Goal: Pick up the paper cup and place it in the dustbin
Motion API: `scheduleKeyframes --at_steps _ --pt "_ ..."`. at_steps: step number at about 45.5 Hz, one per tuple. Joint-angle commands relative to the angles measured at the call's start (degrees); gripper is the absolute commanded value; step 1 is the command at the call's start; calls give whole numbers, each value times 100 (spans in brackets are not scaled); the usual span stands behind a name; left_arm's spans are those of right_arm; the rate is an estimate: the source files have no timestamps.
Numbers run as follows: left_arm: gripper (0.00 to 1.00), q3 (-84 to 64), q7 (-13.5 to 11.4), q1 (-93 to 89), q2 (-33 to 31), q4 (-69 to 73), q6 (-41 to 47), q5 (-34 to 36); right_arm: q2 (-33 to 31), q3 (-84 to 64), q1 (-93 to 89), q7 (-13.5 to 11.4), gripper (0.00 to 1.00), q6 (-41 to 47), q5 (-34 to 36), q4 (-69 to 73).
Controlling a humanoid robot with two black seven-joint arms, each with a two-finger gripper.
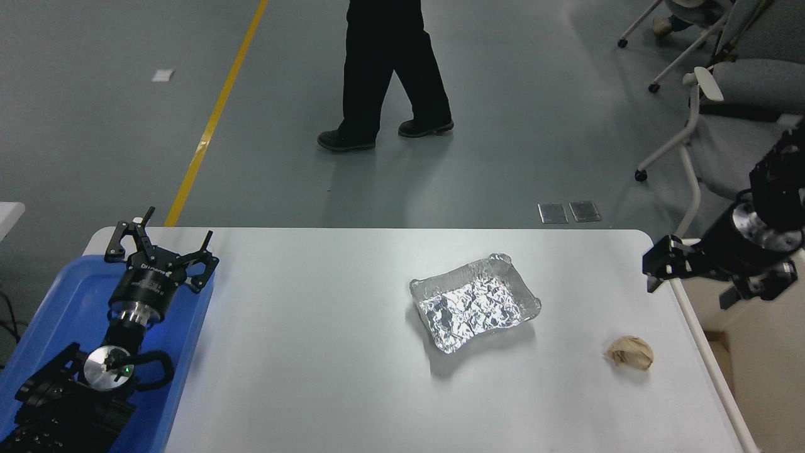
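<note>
White table (314,352), rounded far corners, surface clean and matte. Three items rest directly on it. Blue tray (63,296) sits at the left end, overhanging the table's left edge. Crinkled foil tray (475,302) lies right of centre, turned at an angle to the table edges, open side up. Crumpled brown paper ball (629,352) lies nearer the right edge, forward of the foil tray and well apart from it. Beige bin (704,333) stands just beside the table's right edge, not on it.
</note>
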Motion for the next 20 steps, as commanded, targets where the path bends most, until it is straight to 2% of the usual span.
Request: scheduleKeyframes --at_steps 1,6,20 --pt "99 -3 -6 4 0 1 0 0 776 -90 1047 5 100 316 623 398" --pt "99 -3 2 4 0 1 0 0 978 -134 1232 -4 100 316 896 398" --pt "99 6 2 -4 0 1 0 0 978 -152 1478 5 100 316 914 389"
